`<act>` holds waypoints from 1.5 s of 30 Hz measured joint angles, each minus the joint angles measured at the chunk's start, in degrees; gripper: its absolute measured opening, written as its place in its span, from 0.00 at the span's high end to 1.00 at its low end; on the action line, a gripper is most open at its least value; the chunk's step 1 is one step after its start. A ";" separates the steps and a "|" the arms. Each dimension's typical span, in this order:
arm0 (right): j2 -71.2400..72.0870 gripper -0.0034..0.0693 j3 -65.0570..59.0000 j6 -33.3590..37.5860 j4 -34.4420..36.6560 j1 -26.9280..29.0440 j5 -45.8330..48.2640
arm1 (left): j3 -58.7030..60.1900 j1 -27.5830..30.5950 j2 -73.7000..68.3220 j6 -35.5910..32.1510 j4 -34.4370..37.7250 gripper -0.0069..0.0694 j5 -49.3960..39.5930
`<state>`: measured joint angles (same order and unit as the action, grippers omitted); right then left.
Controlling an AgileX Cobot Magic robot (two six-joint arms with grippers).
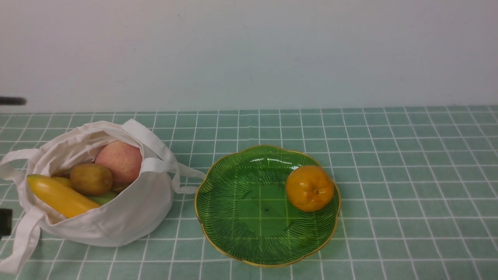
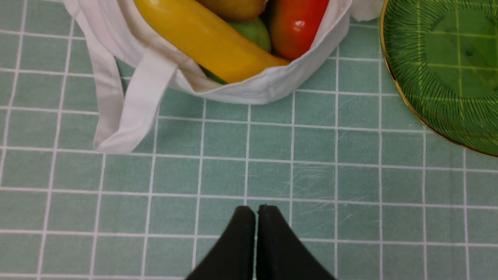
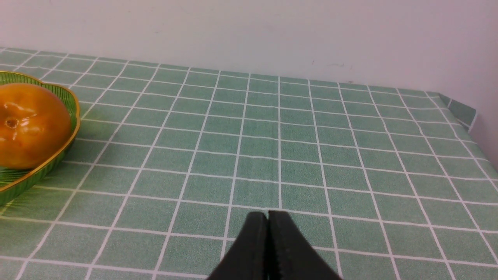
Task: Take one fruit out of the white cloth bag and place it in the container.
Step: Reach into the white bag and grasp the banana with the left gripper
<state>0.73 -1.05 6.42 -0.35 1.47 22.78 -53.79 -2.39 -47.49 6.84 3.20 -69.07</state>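
- Banana (image 1: 62,196): located inside the white cloth bag (image 1: 136,217), along the side of the opening nearest the front camera. Its green-tinged end pointed left; its other end lay against the cloth rim.
- White cloth bag: stood on the left of the desk (image 1: 408,233), mouth open, with its strap handles spread outward. One handle (image 1: 190,172) extended to the left edge of the green glass dish; contact could not be confirmed.
- Other bag contents: a brown kiwi (image 1: 91,179) lay just behind the banana, and a pink round fruit (image 1: 119,162) sat behind and to the right of the kiwi. A green fruit (image 2: 255,34) and a glossy red fruit (image 2: 297,29) were partly visible beside the banana.
- Green glass dish (image 1: 253,249): positioned right of the bag, flat on the desk, with a scalloped gold rim.
- Orange (image 1: 310,188): rested inside the dish, at its right side.
- Left tool (image 2: 256,212): closed, fingertips together, nothing gripped, over the desk and apart from the bag.
- Right tool (image 3: 267,216): closed, fingertips together, nothing gripped, apart from the dish and the orange.
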 joint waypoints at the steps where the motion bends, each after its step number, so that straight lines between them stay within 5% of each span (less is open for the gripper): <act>1: 0.00 0.97 0.00 0.00 0.00 0.00 0.00 | 0.00 0.17 -1.88 0.00 0.36 0.92 1.11; 21: 0.00 0.97 0.00 0.00 0.00 0.00 0.00 | 0.00 14.12 -16.35 0.48 7.71 0.89 18.59; 26: 0.00 0.97 0.00 0.00 0.00 0.00 0.00 | 0.00 14.65 -19.94 0.48 7.74 0.78 21.13; 37: 0.00 0.97 0.00 0.00 0.00 0.00 0.00 | 0.00 14.65 -28.80 1.44 6.68 0.29 25.35; 45: 0.00 0.97 0.00 0.00 0.00 0.00 0.00 | 0.00 14.65 -33.72 1.51 8.94 0.23 29.49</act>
<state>0.73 -1.05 6.42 -0.35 1.47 22.78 -53.79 12.26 -81.21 8.35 12.14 -39.57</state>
